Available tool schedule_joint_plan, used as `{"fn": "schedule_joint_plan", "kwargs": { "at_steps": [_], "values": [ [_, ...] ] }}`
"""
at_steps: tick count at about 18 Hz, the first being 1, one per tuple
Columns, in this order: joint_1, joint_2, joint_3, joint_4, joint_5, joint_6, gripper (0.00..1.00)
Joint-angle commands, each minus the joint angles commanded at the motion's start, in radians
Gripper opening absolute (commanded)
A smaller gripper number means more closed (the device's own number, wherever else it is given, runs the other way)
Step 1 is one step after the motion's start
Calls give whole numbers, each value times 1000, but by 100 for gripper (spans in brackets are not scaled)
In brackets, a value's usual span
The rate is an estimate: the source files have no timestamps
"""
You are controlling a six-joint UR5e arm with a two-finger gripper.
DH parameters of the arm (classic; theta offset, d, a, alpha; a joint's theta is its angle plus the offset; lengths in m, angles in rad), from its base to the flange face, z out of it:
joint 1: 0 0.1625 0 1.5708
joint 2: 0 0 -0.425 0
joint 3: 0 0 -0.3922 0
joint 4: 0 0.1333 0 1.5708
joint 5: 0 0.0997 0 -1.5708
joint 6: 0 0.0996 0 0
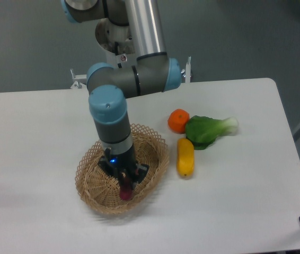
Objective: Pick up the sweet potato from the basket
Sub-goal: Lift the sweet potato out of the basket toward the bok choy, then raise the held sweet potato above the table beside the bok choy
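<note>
The tan wicker basket (pixel 94 198) sits on the white table, left of centre. My gripper (pixel 124 181) reaches straight down into it. Its black fingers are shut on the sweet potato (pixel 124 190), a slim magenta-purple tuber whose lower end pokes out below the fingertips. The tuber hangs roughly upright over the basket floor; I cannot tell whether its tip still touches the weave. The upper part of the tuber is hidden between the fingers.
Right of the basket lie a yellow oblong vegetable (pixel 185 156), a round orange fruit (pixel 178 120) and a green leafy vegetable (pixel 208 130). The arm's elbow joint (pixel 134 79) looms above the basket's far rim.
</note>
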Motion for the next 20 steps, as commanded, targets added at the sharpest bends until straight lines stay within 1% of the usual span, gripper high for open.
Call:
{"fn": "schedule_joint_plan", "kwargs": {
  "at_steps": [3, 4, 6, 10, 15, 17, 19, 20],
  "values": [
    [60, 34, -1, -3, 0, 106, 38],
    [86, 46, -1, -20, -2, 135, 38],
    [141, 75, -1, -76, -11, 215, 38],
    [245, 123, 0, -156, -32, 388, 38],
    [373, 169, 2, -259, -83, 583, 38],
    [417, 173, 17, -302, -98, 663, 38],
    [446, 176, 41, -342, -100, 701, 38],
    [453, 175, 52, -351, -100, 712, 38]
  ]
}}
